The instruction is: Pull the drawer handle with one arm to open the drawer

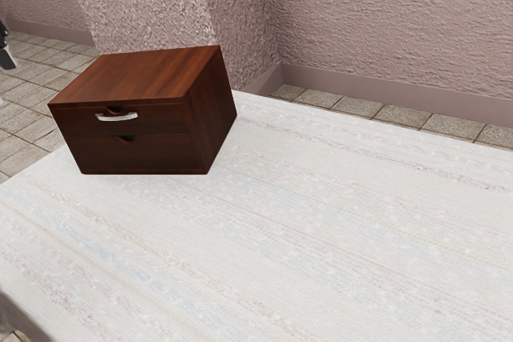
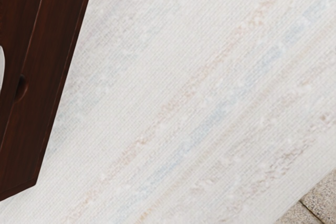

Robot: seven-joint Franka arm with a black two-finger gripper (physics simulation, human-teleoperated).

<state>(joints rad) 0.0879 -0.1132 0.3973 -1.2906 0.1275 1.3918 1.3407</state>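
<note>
The exterior view takes in the whole cabinet (image 1: 144, 110) near the table's (image 1: 321, 230) far corner at the exterior view's left, with tiled floor (image 1: 32, 118) beyond. The wrist view has mostly white tabletop, with part of its dark front (image 2: 39, 77), a finger notch (image 2: 21, 87) and a sliver of the handle. The upper drawer (image 1: 120, 118) sits flush and carries a curved silver handle (image 1: 117, 116). A dark piece of arm (image 1: 4, 47) crosses the left edge; whether the gripper is open I cannot tell.
</note>
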